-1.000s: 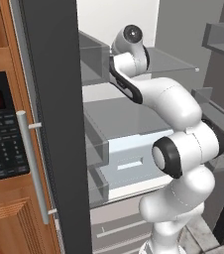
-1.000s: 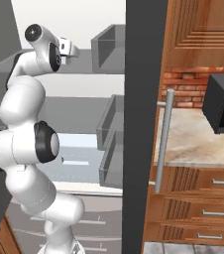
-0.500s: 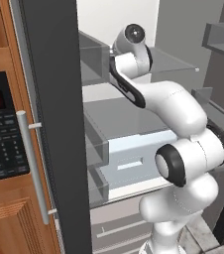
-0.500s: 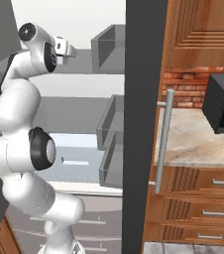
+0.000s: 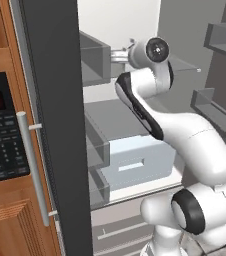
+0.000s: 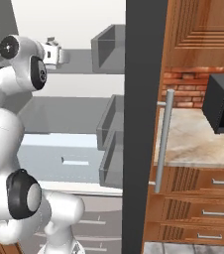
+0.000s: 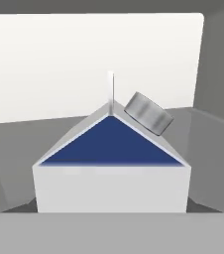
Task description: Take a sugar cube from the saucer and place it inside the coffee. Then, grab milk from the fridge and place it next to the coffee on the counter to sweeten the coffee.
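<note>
The milk (image 7: 111, 168) is held in your gripper over a fridge (image 5: 55, 125) shelf, close in front of your hand camera, gabled top and silver cap facing you, white back wall behind it. Your arm is reaching into the upper shelf between the open doors. Your fingers are closed on the carton.

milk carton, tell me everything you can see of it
The milk carton is small and white, card-like, with a gabled top whose facing panel is dark blue, a thin upright ridge seam, and a round silver cap tilted on the right slope. It is held upright above a pale grey fridge shelf, before the white back wall. The gripper's fingers grip it.
</note>
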Tool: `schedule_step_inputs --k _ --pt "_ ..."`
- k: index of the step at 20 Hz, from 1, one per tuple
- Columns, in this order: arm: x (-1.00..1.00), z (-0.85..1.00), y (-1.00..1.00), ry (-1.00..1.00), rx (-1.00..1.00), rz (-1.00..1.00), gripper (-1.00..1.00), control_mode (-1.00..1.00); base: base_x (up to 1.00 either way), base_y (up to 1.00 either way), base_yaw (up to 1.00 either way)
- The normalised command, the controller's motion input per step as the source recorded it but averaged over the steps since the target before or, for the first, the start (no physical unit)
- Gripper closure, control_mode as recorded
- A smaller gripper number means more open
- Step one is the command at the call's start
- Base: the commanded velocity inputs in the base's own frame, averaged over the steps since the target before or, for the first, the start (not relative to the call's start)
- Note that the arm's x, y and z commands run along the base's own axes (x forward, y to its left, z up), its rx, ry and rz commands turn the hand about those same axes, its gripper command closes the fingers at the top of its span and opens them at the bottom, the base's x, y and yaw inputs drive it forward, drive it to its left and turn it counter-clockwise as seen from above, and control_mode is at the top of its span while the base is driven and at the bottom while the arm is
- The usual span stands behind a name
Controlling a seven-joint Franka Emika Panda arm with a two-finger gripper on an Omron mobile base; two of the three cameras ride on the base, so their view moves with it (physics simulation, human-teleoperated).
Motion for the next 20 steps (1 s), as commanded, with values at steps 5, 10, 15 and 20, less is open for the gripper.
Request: schedule_step_inputs --k 5,10,15,20 --pt "-1.0 0.14 -0.3 -0.12 0.03 0.0 1.0 -1.0 0.0 0.0 0.0" --pt "-1.0 0.08 -0.22 -0.01 0.07 0.0 1.0 -1.0 0.0 0.0 0.0" --pt "-1.0 -0.06 -0.23 0.01 0.08 0.01 1.0 -1.0 0.0 0.0 0.0" --pt "-1.0 -0.28 -0.34 0.1 0.07 0.01 1.0 -1.0 0.0 0.0 0.0"
